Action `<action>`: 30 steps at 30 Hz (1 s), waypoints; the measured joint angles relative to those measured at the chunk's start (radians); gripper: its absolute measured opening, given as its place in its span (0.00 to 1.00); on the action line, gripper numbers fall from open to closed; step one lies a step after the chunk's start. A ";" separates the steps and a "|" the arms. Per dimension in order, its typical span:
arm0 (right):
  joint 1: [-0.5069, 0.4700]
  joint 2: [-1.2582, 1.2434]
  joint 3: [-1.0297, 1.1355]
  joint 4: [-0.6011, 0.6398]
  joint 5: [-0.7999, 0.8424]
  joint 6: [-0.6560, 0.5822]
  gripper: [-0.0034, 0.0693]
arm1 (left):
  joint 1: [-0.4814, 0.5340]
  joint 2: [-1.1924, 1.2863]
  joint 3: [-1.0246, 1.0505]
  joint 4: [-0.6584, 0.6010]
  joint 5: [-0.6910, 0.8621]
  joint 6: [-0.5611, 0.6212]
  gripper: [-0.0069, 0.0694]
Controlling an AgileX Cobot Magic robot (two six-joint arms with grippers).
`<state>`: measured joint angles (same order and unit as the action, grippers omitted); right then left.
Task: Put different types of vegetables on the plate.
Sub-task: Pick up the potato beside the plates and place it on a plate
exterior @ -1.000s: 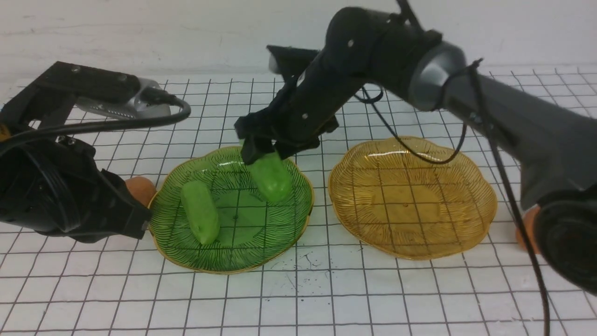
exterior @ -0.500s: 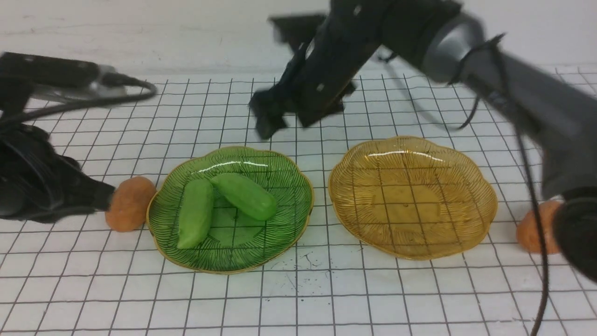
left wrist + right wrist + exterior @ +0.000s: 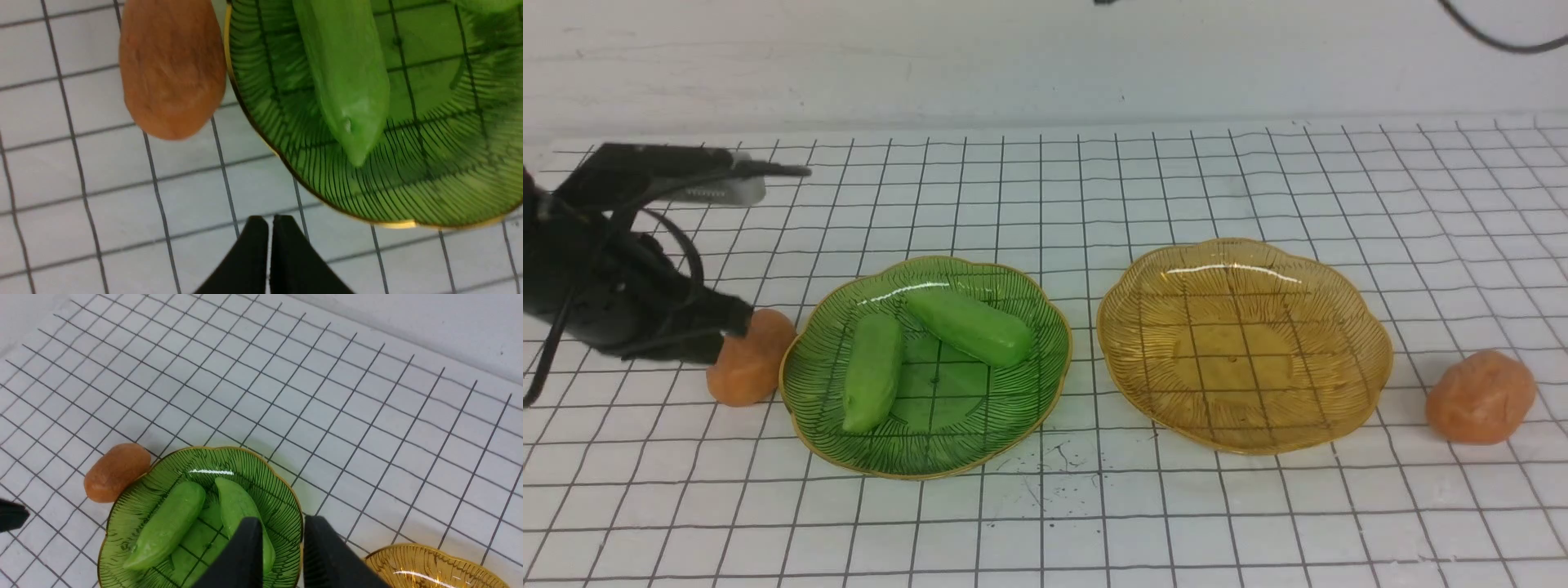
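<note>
Two light-green cucumbers (image 3: 872,372) (image 3: 968,327) lie side by side in the green plate (image 3: 980,408). The amber plate (image 3: 1241,343) holds nothing. One orange-brown potato (image 3: 756,363) rests on the table against the green plate's left rim, and another potato (image 3: 1480,397) lies right of the amber plate. My left gripper (image 3: 737,320) is shut and empty, its tip well above the table. My right gripper (image 3: 282,526) is out of the front view. It hangs high above the green plate (image 3: 261,473), jaws a little apart with nothing between them.
The table is a white gridded mat with a white wall along its far edge. A black cable (image 3: 1494,37) hangs at the top right of the front view. The amber plate's rim (image 3: 433,567) shows at the edge of the right wrist view.
My right gripper let go of the second cucumber in the green plate, then rose out of the front view, its jaws narrowing. My left arm shifted, uncovering the left potato.
</note>
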<state>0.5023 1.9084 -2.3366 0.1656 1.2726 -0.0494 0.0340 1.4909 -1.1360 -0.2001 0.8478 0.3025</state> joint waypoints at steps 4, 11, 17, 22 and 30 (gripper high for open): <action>0.000 -0.023 0.000 0.009 0.001 -0.002 0.21 | 0.001 0.058 -0.066 0.031 -0.044 -0.008 0.13; 0.002 -0.029 0.000 0.059 0.002 -0.002 0.21 | 0.001 0.210 -0.166 0.103 -0.112 -0.090 0.59; 0.002 -0.029 0.000 0.104 0.004 -0.002 0.21 | 0.001 0.291 -0.175 0.129 -0.167 -0.109 0.87; 0.002 -0.029 0.000 0.159 0.005 -0.002 0.21 | 0.001 0.355 -0.176 0.143 -0.237 -0.155 0.92; 0.002 -0.029 0.000 0.214 0.005 -0.002 0.21 | 0.001 0.440 -0.176 0.157 -0.281 -0.181 0.88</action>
<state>0.5042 1.8795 -2.3366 0.3795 1.2774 -0.0519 0.0349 1.9310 -1.3124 -0.0428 0.5670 0.1218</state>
